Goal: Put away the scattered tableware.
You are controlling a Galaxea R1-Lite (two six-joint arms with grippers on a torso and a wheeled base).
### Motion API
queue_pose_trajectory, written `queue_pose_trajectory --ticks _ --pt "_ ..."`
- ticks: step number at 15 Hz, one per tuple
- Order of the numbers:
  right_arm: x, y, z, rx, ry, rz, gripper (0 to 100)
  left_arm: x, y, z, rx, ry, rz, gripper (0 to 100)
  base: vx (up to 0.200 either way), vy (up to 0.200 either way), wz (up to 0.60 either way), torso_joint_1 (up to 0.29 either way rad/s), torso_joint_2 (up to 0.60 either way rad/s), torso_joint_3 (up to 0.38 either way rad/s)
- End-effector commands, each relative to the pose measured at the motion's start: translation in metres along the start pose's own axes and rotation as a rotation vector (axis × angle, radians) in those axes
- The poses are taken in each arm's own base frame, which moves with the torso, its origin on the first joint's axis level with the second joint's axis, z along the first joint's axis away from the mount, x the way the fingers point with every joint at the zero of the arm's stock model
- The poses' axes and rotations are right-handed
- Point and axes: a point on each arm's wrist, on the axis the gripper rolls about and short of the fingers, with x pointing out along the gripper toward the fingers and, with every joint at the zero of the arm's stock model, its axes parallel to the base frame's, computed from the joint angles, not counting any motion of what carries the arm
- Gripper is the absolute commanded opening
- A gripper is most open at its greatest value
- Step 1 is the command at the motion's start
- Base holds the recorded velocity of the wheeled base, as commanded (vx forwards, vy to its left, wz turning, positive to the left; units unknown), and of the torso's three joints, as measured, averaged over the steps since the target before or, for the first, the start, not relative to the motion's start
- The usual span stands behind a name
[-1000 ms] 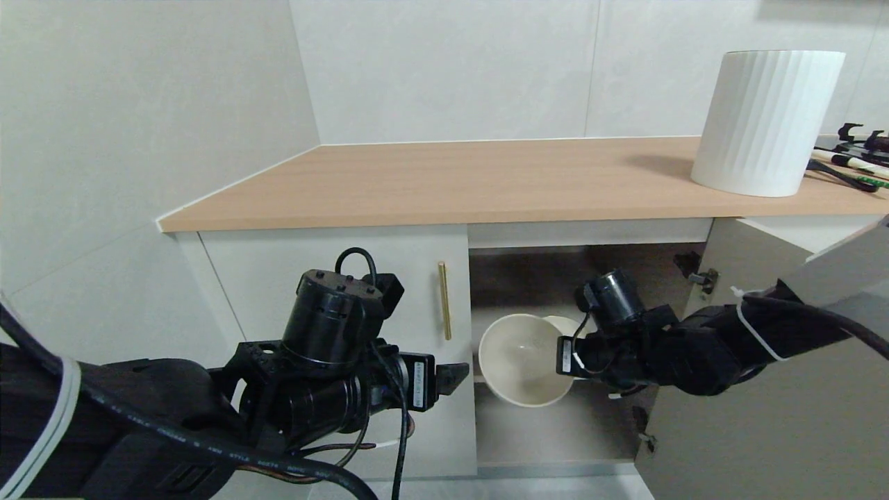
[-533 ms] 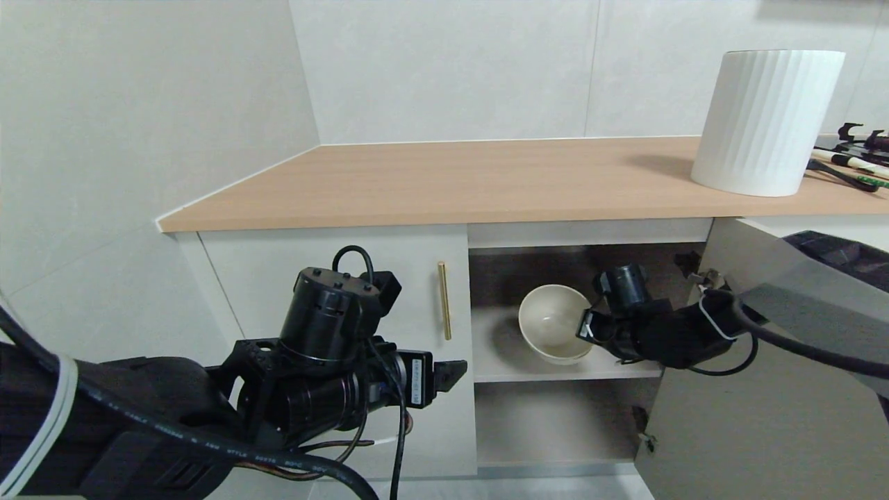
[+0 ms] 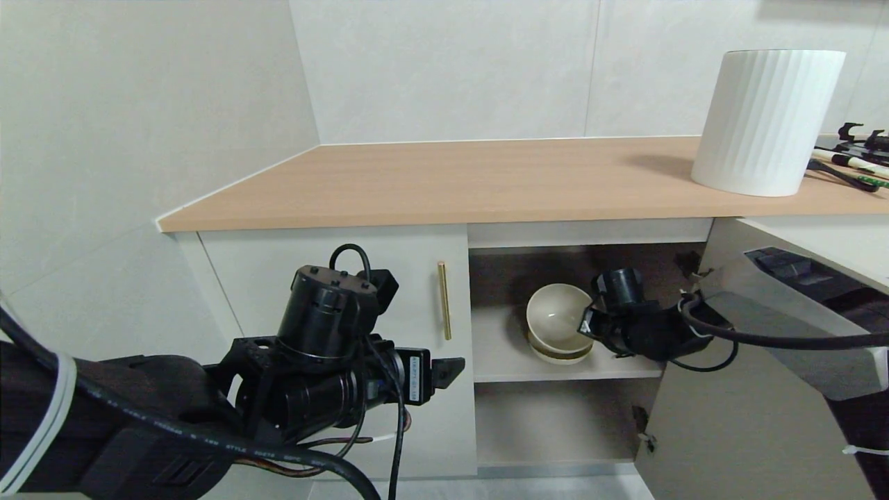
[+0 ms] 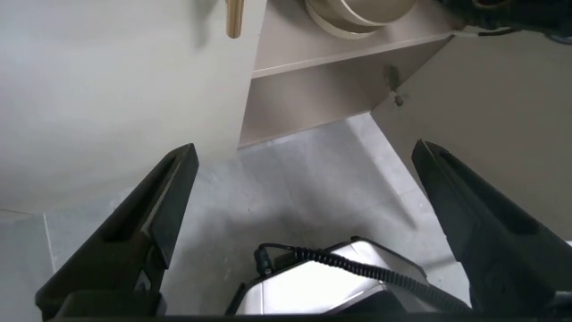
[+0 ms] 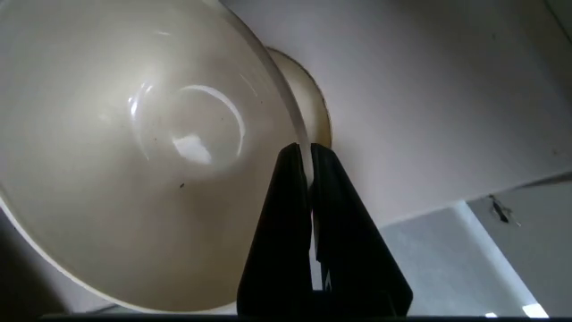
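A cream bowl (image 3: 554, 318) is tilted on the cabinet's middle shelf (image 3: 500, 347), resting on a second cream bowl (image 3: 560, 352) beneath it. My right gripper (image 3: 589, 323) is inside the cabinet and shut on the tilted bowl's right rim. In the right wrist view the fingers (image 5: 288, 192) pinch the rim of the bowl (image 5: 152, 143), and the lower bowl (image 5: 311, 100) peeks out behind. My left gripper (image 3: 453, 369) hangs open in front of the closed left door (image 3: 333, 257), holding nothing. Its wrist view has the wide-spread gripper (image 4: 304, 233) over the floor, with the bowl stack (image 4: 357, 13) at the edge.
The right cabinet door (image 3: 750, 403) stands open beside my right arm. A gold handle (image 3: 443, 300) runs down the left door's edge. On the wooden counter (image 3: 451, 180) stand a white ribbed container (image 3: 767, 121) and some utensils (image 3: 854, 165) at the far right. The lower shelf (image 3: 555, 423) is bare.
My right gripper carried the bowl from in front of the cabinet into the middle shelf and set it on the other bowl. The left arm barely shifted.
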Motion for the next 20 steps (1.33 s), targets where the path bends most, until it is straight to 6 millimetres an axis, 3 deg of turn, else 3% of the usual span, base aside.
queue_pose_trajectory --ticks 1,11,12,17,18,20 --pt "0.013 0.0 -0.005 0.0 -0.003 -0.009 0 0.001 0.0 0.0 0.0 0.002 0.002 100 0.0 0.0 0.0 0.0 0.0 0.0" --pt "0.016 -0.004 -0.003 -0.002 0.008 -0.026 0 0.002 0.001 -0.001 -0.002 0.004 0.006 100 0.0 0.0 0.0 0.0 0.0 0.0" --pt "0.016 -0.003 -0.003 -0.004 0.01 -0.024 100 0.002 0.002 -0.001 -0.002 0.006 0.008 100 0.0 0.0 0.0 0.0 0.0 0.0" --pt "0.009 0.0 -0.002 -0.006 0.009 -0.017 100 0.002 0.002 0.0 -0.005 0.003 0.008 100 0.0 0.0 0.0 0.0 0.0 0.0" --pt "0.0 -0.001 0.001 -0.007 0.017 -0.021 100 0.001 0.005 0.003 -0.018 -0.01 0.013 100 0.0 0.0 0.0 0.0 0.0 0.0" --pt "-0.046 0.008 0.004 -0.031 0.044 0.012 100 -0.011 0.008 0.016 -0.062 -0.084 0.002 100 0.0 0.0 0.0 0.0 0.0 0.0"
